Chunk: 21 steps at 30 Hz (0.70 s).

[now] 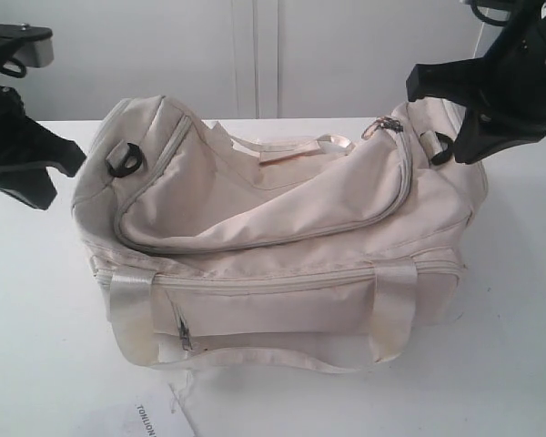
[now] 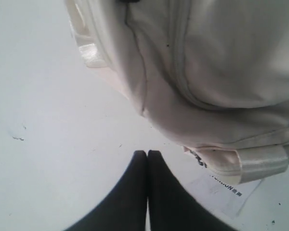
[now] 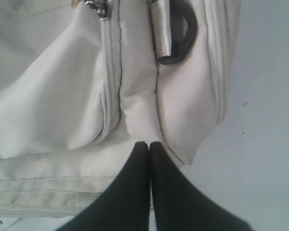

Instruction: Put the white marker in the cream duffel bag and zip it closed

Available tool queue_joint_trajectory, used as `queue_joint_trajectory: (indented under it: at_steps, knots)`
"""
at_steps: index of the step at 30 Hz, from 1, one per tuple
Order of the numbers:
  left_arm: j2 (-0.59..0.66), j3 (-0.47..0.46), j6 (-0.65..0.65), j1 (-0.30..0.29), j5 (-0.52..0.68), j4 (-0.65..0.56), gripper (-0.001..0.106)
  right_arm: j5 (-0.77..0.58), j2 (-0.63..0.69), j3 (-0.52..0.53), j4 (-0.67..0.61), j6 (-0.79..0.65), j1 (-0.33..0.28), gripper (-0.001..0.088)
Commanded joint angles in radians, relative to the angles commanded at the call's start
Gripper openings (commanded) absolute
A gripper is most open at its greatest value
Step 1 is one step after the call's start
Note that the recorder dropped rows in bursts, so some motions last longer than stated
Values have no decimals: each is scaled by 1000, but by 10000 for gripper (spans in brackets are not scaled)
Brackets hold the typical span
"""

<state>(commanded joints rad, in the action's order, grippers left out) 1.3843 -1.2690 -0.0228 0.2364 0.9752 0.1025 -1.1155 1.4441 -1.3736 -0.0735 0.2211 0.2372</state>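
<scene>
The cream duffel bag (image 1: 282, 237) lies on the white table, and its curved top zip looks closed along its visible length. The zip pull (image 1: 389, 126) sits at the bag's right end and shows again in the right wrist view as the pull (image 3: 98, 7). The white marker is out of view. My left gripper (image 1: 68, 150) hangs shut and empty above the table beside the bag's left end; its shut tips (image 2: 147, 153) hover above bare table next to the bag (image 2: 207, 57). My right gripper (image 1: 423, 86) is shut and empty above the bag's right end (image 3: 86, 96), tips together (image 3: 148, 144).
A white printed paper tag (image 1: 155, 414) lies on the table at the bag's front left corner, also seen as the tag (image 2: 226, 190). Black rings sit at both bag ends (image 1: 126, 159) (image 3: 180, 33). Shiny carry straps (image 1: 132, 314) hang down the front.
</scene>
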Motion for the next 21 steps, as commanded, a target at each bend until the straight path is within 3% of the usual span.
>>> queue_joint_trajectory:
  at_steps: [6, 12, 21]
  knots:
    - [0, 8, 77, -139, 28, 150, 0, 0, 0, 0, 0, 0, 0, 0]
    - [-37, 61, 77, -248, 16, 163, 0, 0, 0, 0, 0, 0, 0, 0]
    - [-224, 192, 75, -272, -52, 171, 0, 0, 0, 0, 0, 0, 0, 0]
